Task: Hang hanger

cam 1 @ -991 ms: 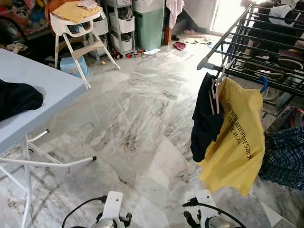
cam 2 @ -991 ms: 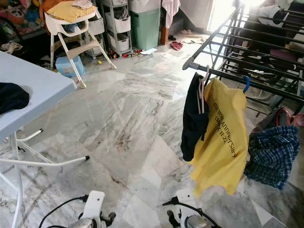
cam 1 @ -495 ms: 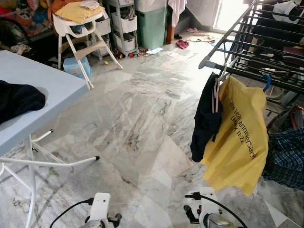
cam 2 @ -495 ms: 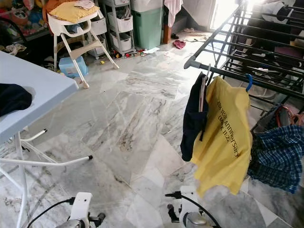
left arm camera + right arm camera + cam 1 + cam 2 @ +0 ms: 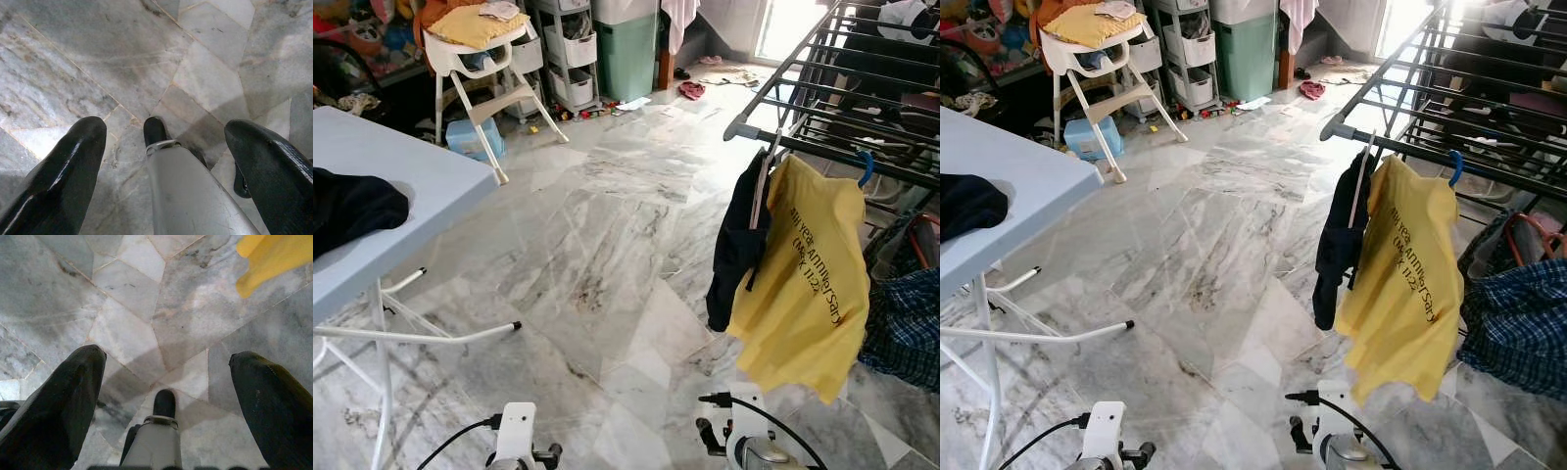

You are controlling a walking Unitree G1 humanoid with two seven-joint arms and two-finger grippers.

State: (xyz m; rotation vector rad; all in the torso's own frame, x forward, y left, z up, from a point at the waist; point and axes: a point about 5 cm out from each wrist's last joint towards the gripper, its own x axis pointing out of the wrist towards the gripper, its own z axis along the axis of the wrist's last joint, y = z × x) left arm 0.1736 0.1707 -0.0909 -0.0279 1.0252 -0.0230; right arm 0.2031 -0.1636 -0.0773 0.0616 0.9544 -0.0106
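Note:
A yellow T-shirt [image 5: 808, 274] hangs by a blue hanger hook [image 5: 864, 168] from the front bar of a black drying rack [image 5: 832, 69] on my right. Beside it a dark garment [image 5: 736, 250] hangs on a pale pink hanger [image 5: 760, 191] from the same bar. Both my arms hang low over the marble floor, short of the rack. My left gripper [image 5: 165, 128] is open with nothing between its fingers. My right gripper [image 5: 168, 357] is open too, with the yellow shirt's hem [image 5: 274, 257] ahead of it.
A light blue folding table [image 5: 391, 181] with a dark cloth [image 5: 352, 206] stands on my left. A white high chair [image 5: 480, 49], plastic drawers [image 5: 568, 49] and a green bin [image 5: 626, 44] line the back. A plaid garment [image 5: 906, 328] hangs low on the rack.
The whole picture has shifted slightly, so the camera moved. Both wrists sit about as low at the bottom edge as before. The hanging clothes have swayed a little.

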